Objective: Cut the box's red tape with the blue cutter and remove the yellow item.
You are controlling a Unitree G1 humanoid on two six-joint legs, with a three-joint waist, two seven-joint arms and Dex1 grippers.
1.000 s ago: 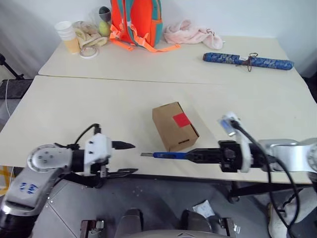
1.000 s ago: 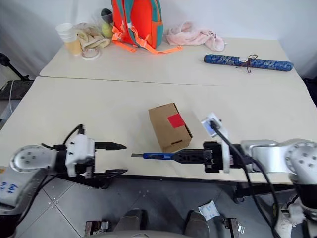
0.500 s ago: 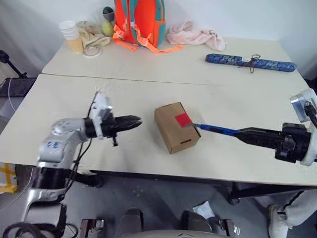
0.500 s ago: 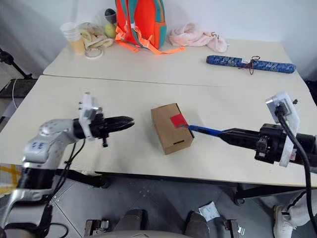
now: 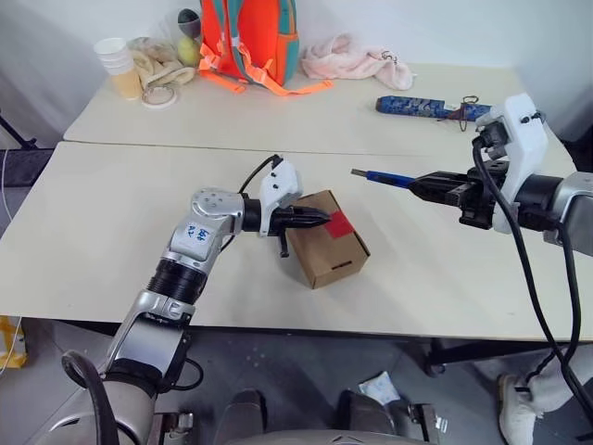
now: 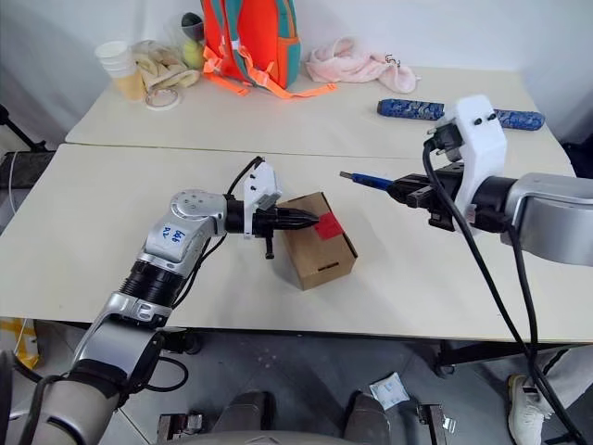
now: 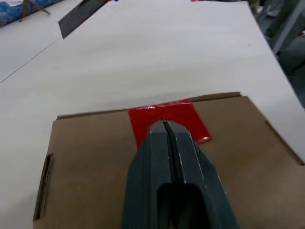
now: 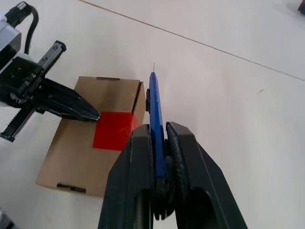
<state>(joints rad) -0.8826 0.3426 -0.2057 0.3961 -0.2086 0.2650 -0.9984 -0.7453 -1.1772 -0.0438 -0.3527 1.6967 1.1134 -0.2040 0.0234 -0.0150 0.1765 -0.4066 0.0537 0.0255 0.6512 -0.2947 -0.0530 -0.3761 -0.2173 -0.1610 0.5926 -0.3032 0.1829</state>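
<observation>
- Left claw, fingers pressed together, tips on the bright red square tape atop the small brown cardboard box, mid-desk.
- Right claw clamps the slim dark-blue cutter, at the box's 2 o'clock, apart from it.

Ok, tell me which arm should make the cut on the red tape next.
The right. Its gripper already holds the blue cutter, tip aimed toward the box from just above. The left gripper is shut, empty, resting over the box top at the red tape, better placed to steady it.
</observation>
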